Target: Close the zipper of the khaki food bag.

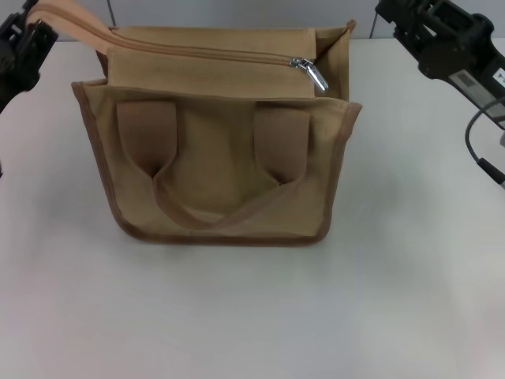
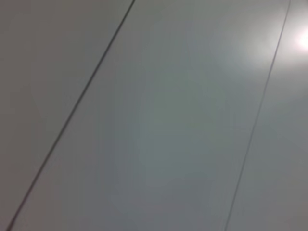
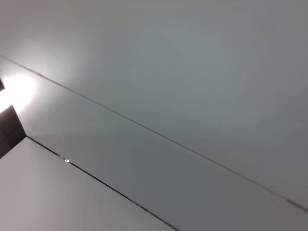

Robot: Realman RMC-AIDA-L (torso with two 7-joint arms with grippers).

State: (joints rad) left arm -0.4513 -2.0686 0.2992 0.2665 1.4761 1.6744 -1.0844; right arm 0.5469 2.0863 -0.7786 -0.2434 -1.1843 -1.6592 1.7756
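Both tools' fingers cut off

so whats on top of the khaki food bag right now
On the khaki food bag, the zipper crosses its top panel, silver pull tab at the right end. The inside is covered.

Soft, even overhead light; wrist views washing out.

Head view: diffuse light is falling on the khaki food bag [image 1: 221, 158], leaving only a faint shadow hugging the bag's base on the white table [image 1: 252, 316]. The silver pull tab [image 1: 314, 73] at the bag's top right end is catching a small glint. Both arms at the corners beyond the bag are showing as dark, slightly soft shapes. Wrist views: pale grey panels are blurring, with glare blooming at one edge of each and thin seam lines staying faint.
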